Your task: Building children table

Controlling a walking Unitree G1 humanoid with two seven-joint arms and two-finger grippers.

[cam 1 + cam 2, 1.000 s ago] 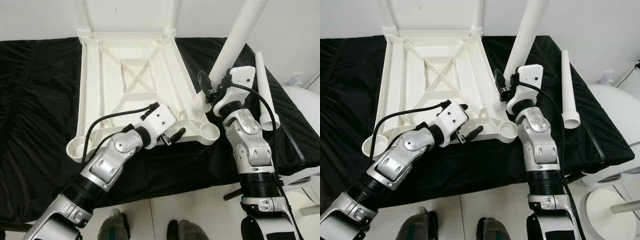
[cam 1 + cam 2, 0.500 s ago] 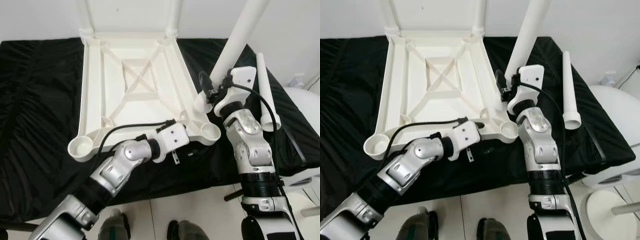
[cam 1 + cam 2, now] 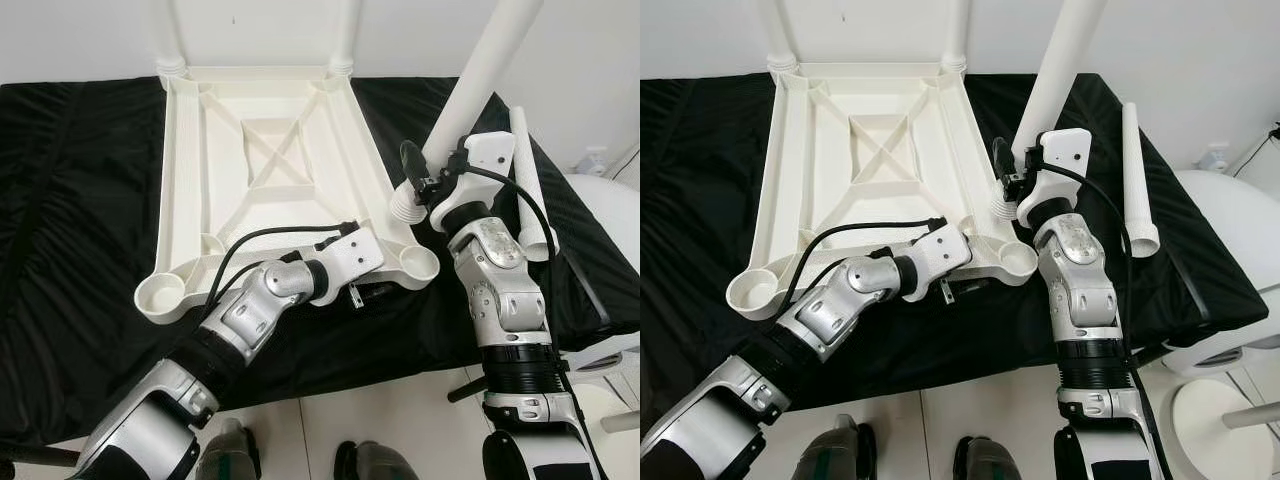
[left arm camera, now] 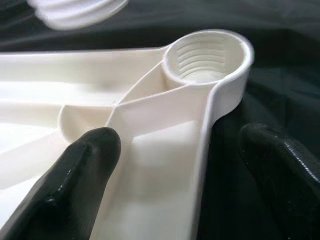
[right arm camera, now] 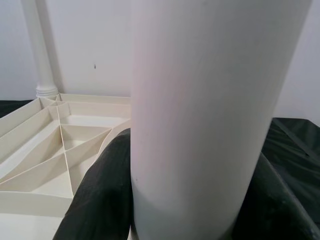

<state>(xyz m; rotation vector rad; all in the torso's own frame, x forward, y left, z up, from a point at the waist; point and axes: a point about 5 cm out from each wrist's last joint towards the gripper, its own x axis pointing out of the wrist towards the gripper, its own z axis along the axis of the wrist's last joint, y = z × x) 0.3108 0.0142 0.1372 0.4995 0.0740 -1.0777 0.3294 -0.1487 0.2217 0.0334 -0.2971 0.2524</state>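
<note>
**Near-right corner: left tool astride frame edge, right tool holding leg**

I see the white tabletop (image 3: 265,170) lying upside down on a black cloth (image 3: 70,220), ribs up. Two legs are already standing in its far corner sockets against the wall. The near-left socket (image 3: 160,295) and near-right socket (image 3: 418,263) are open, both close to the cloth's near edge.

My left tool (image 3: 365,294) is at the near rim beside the near-right socket. In the left wrist view its fingers (image 4: 80,175) are apart, one inside the frame and one outside over the cloth, straddling the rim without closing on it.

My right tool (image 3: 1012,182) is clamped on a white leg (image 3: 470,95), held tilted, its ribbed lower end (image 3: 405,208) hanging just above and beside the frame's right edge, short of the socket.

A spare leg (image 3: 1135,170) lies on the cloth to the right, apart from the tabletop. Right of the cloth's edge stands a white rounded object (image 3: 610,200).
</note>
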